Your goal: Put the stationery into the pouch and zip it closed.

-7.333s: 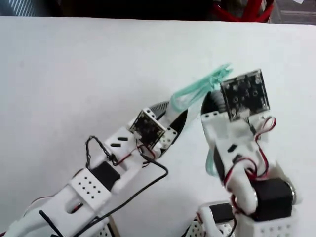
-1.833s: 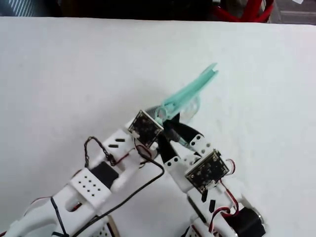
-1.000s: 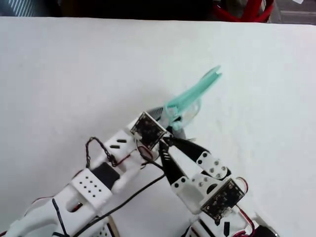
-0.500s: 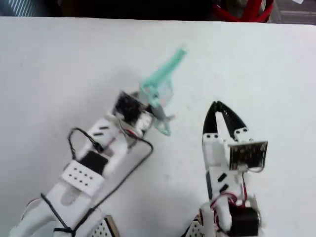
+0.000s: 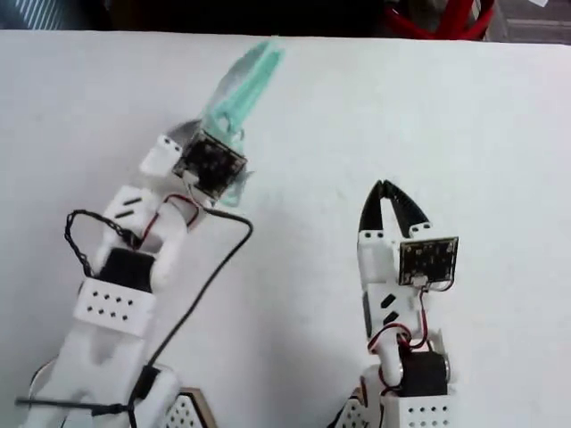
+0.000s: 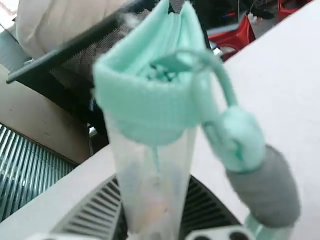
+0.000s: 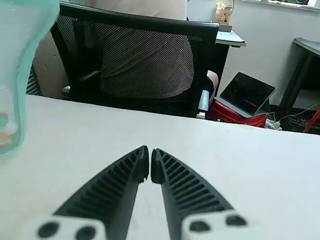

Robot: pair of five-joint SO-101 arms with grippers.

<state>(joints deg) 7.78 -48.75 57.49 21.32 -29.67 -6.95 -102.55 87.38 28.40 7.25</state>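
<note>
Over the far left of the worktop (image 5: pixel 464 125), Inspector A asks: what does the left tool (image 6: pixel 150 220) carry?

Inspector B: The pouch (image 5: pixel 239 82). The tool's jaws are pinched on its clear lower body, and it is held up off the surface.

A: Orientation?

B: Its long axis runs away from the left arm toward the far edge, leaning a little to the right. The teal zip band (image 6: pixel 145 107) is at the end farthest from the tool, and a looped strap (image 6: pixel 222 95) with a grey tab (image 6: pixel 262 185) hangs beside it.

A: Is it zipped and loaded?

B: I cannot tell. The band looks drawn together, but the contents are too blurred to name.

A: The right tool (image 5: pixel 386 198)?

B: Its fingers are pressed together on nothing, low over the worktop and pointing at the far edge.

A: How do they stand to each other?

B: The pouch lies ahead and to the left of the right tool, well apart from it. The left arm is the nearer and already holds the pouch. In my judgement, any zip work needs the right tool to spread and cross left to the band's far end.
</note>
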